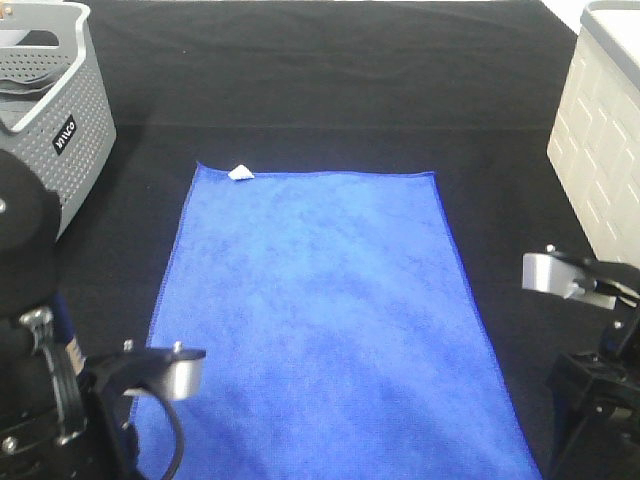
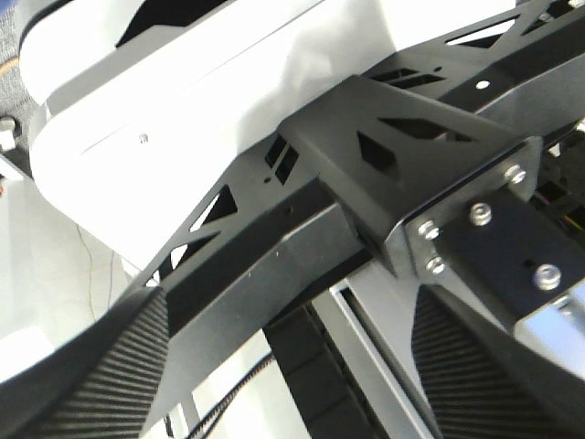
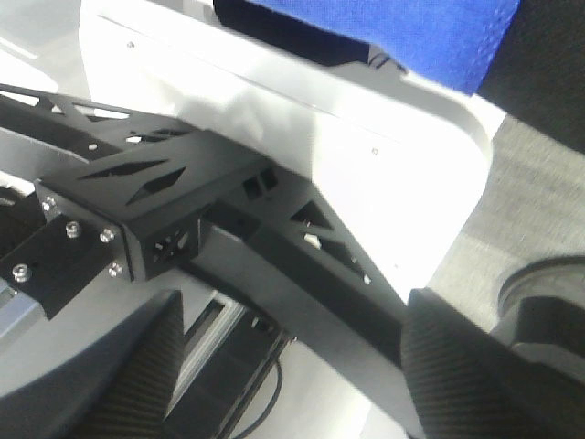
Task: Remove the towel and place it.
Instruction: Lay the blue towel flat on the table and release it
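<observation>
the towel (image 1: pixel 320 320) lies spread flat on the black table (image 1: pixel 330 90), a royal-blue rectangle with stitched edges. its long sides run away from the robot and its near end is cut off by the lower edge of the exterior high view. a small white tag (image 1: pixel 241 173) sits at the towel's far left corner, right on the cloth's edge. beyond that far left corner, well apart from the towel, stands a grey perforated basket (image 1: pixel 60 130) with a handle. off the towel's far right corner, also well apart, stands a white basket (image 1: pixel 600 150). the left arm (image 1: pixel 40 400) sits at the towel's near left corner, and a silver part of it overlaps the cloth's left edge in that view. the right arm (image 1: pixel 600 340) sits off the towel's near right side, clear of its edge. in the left wrist view the left gripper (image 2: pixel 288 366) has its jaws well apart and holds nothing; its ribbed fingers (image 2: pixel 82 375) frame only the robot's own black frame (image 2: pixel 274 238) and white panel (image 2: pixel 183 110). in the right wrist view the right gripper (image 3: pixel 292 366) likewise has its jaws apart and empty, and a blue patch of the towel shows beyond the white panel.
</observation>
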You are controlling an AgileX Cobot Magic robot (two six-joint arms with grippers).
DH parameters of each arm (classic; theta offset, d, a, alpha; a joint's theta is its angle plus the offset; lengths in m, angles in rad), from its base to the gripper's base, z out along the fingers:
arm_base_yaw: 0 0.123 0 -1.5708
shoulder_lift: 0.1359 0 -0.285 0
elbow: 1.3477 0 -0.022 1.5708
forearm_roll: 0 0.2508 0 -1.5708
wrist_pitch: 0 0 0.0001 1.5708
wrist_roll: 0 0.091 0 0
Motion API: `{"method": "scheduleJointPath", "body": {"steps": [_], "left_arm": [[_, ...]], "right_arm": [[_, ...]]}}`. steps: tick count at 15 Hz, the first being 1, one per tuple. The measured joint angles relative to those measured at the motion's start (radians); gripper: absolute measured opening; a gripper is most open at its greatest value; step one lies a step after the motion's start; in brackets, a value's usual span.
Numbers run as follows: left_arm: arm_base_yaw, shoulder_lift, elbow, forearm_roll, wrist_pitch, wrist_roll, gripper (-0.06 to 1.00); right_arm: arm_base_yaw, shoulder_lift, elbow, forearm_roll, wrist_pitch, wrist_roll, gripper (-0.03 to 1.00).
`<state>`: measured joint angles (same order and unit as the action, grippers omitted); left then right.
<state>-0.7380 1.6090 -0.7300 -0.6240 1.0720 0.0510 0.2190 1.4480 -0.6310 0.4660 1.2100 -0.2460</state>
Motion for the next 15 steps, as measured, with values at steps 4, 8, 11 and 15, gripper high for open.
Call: {"method": "scheduleJointPath", "body": {"steps": [4,8,11,15], "left_arm": [[0.006,0.001,-0.16,0.137,0.003,-0.031,0.69],[0.229,0.001,-0.327,0.293,0.003,-0.034,0.69],[0.428,0.035,-0.439,0.309,0.0,0.077,0.69],[0.565,0.162,-0.585,0.306,-0.051,0.179,0.69]], "right_arm": [[-0.002,-0.031,-0.156,-0.05,-0.054,0.021,0.65],[-0.003,0.094,-0.444,-0.112,-0.05,0.034,0.65],[-0.003,0.241,-0.672,-0.121,-0.039,0.033,0.65],[-0.09,0.494,-1.009,-0.043,0.002,0.01,0.65]]}}
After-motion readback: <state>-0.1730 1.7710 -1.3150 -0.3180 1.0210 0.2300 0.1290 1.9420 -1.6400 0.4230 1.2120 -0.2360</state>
